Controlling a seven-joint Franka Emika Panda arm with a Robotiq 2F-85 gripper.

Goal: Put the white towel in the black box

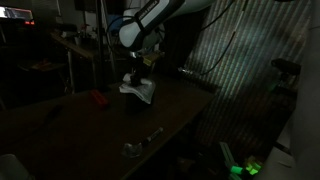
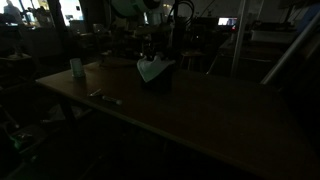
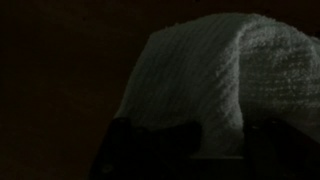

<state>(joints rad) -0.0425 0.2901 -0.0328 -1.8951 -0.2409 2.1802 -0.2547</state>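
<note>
The scene is very dark. The white towel [image 1: 140,89] hangs bunched over the black box [image 2: 158,83] on the wooden table, and it shows in both exterior views [image 2: 151,69]. My gripper [image 1: 137,73] is right above it, pointing down. In the wrist view the towel [image 3: 205,70] fills the upper right, and a narrow strip of it runs down between my two dark fingers [image 3: 222,150]. The fingers appear closed on that strip. The box is barely distinguishable in the wrist view.
A red object [image 1: 97,98] lies on the table beside the box. A small metallic item [image 1: 135,148] lies near the table's front edge. A pale cup [image 2: 77,68] stands near the far left table edge. Cluttered shelves and equipment surround the table.
</note>
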